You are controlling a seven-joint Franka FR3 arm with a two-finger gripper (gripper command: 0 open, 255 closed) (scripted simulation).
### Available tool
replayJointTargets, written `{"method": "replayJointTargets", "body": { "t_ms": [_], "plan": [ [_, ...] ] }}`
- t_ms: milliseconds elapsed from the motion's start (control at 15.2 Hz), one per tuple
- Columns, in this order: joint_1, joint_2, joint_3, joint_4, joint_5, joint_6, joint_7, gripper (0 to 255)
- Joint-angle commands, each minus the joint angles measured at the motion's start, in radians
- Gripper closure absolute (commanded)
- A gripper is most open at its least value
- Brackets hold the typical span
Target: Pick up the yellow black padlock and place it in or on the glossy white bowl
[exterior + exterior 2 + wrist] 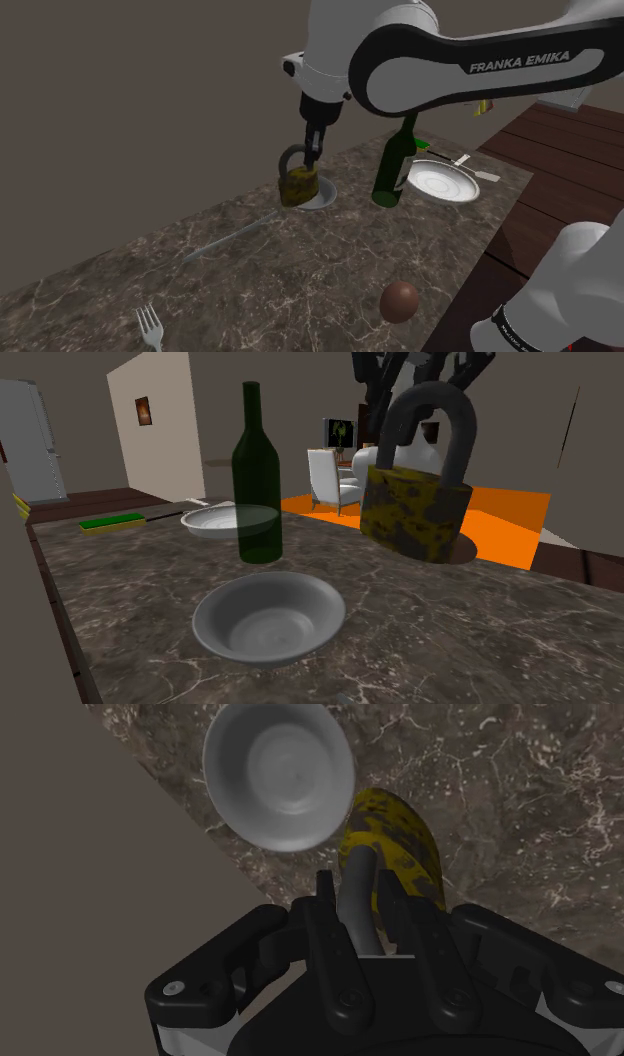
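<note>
Between fingers (328, 919), padlock (395, 839) clasped by shackle, bowl (278, 774) nearby

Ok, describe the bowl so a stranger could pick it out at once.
On the dark marble counter, find the tall green bottle. The bowl sits right beside it at the counter's wall edge, close to the hanging padlock. Unlike the flat plate on the bottle's other side, it is deep, plain grey-white and empty.
</note>
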Motion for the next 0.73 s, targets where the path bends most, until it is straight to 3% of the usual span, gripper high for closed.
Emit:
{"method": "replayJointTargets", "body": {
  "t_ms": [0,660],
  "plan": [
    [-0.021,0.008,-0.03,0.011,0.003,0.008,-0.053,255],
    [-0.11,0.091,-0.137,0.117,0.01,0.019,-0.253,255]
  ]
}}
